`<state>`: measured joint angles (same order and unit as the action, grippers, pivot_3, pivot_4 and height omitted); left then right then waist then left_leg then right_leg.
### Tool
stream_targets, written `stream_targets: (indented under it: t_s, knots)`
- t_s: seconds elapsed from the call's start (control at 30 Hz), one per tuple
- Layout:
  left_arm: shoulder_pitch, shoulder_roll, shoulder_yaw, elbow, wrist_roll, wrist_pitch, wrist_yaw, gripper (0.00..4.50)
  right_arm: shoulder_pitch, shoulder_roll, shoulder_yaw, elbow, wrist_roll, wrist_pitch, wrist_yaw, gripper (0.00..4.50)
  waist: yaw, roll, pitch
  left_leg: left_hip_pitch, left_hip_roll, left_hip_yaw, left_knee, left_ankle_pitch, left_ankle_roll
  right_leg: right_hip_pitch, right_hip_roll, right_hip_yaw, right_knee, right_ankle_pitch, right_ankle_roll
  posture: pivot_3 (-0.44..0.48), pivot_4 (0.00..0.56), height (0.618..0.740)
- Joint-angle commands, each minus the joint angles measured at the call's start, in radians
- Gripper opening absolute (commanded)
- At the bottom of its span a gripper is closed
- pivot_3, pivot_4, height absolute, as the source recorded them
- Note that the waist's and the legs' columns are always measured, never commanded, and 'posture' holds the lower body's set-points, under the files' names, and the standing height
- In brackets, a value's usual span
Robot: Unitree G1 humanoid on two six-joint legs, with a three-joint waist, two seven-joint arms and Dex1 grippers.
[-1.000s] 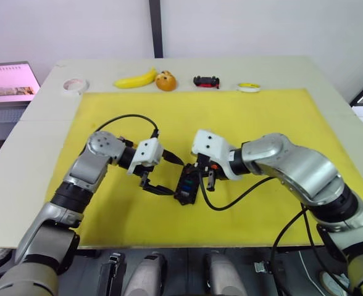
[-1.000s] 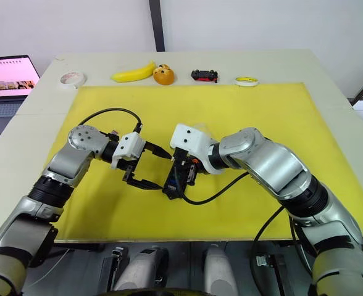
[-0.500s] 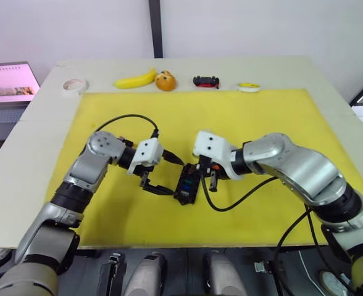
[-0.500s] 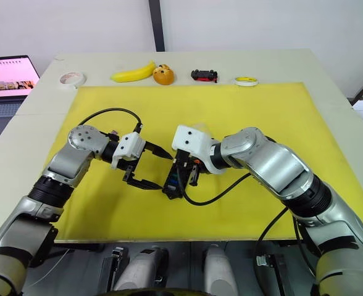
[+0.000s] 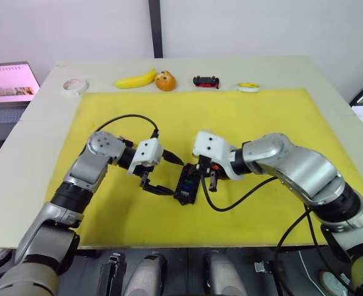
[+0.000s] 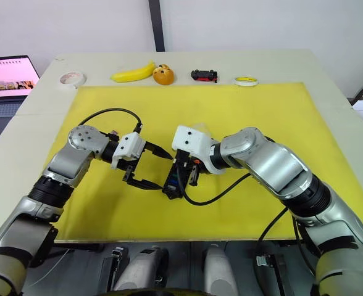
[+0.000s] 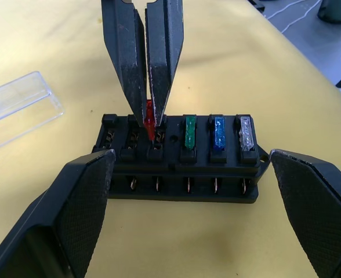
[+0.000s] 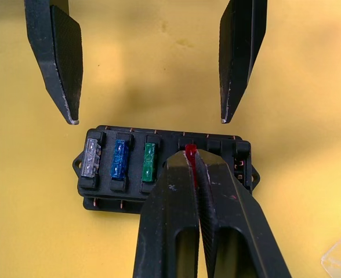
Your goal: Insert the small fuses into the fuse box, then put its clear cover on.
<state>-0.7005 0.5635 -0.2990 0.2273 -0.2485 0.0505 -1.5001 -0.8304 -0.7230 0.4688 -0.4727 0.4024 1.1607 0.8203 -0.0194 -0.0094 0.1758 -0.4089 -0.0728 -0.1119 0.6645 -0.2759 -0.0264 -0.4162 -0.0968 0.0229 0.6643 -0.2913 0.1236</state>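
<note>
The black fuse box (image 7: 182,168) lies on the yellow mat (image 5: 262,117) between my two grippers. Green (image 7: 189,131), blue (image 7: 218,132) and grey (image 7: 245,132) small fuses sit in one of its rows. My right gripper (image 8: 192,155) is shut on a red fuse (image 7: 149,119), whose lower end is at a slot beside the green one. My left gripper (image 5: 174,177) is open, with one finger at each end of the box and neither touching it. The clear cover (image 7: 17,107) lies flat on the mat just behind the box.
Along the table's far edge lie a banana (image 5: 136,79), a small orange thing (image 5: 165,81), a black-and-red toy car (image 5: 206,81), a yellow tape roll (image 5: 249,87) and a white tape roll (image 5: 75,85). A laptop (image 5: 8,81) stands off the table's left.
The right gripper has shifted very slightly over the fuse box. The left arm has stayed still.
</note>
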Motion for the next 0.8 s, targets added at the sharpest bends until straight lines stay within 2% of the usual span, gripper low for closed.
stream_targets:
  t_s: [0.03,0.8]
  knots:
    - [0.002,0.003,0.02,-0.028,-0.002,-0.016,0.005,4.48,-0.003,0.006,-0.004,-0.026,-0.004,-0.007,-0.001,0.0,0.0,0.0,0.0,0.0,0.0,0.0,0.0,0.0,0.0,0.0,0.0,0.0,0.0,0.0,0.0,0.0,0.15,0.74]
    - [0.007,0.0,0.02,-0.035,0.0,-0.016,0.015,4.48,0.01,0.015,0.027,-0.01,-0.038,-0.032,-0.004,0.0,-0.001,0.0,0.0,0.0,0.0,0.0,0.0,0.0,0.0,0.0,0.0,0.0,0.0,0.0,0.0,0.0,0.15,0.74]
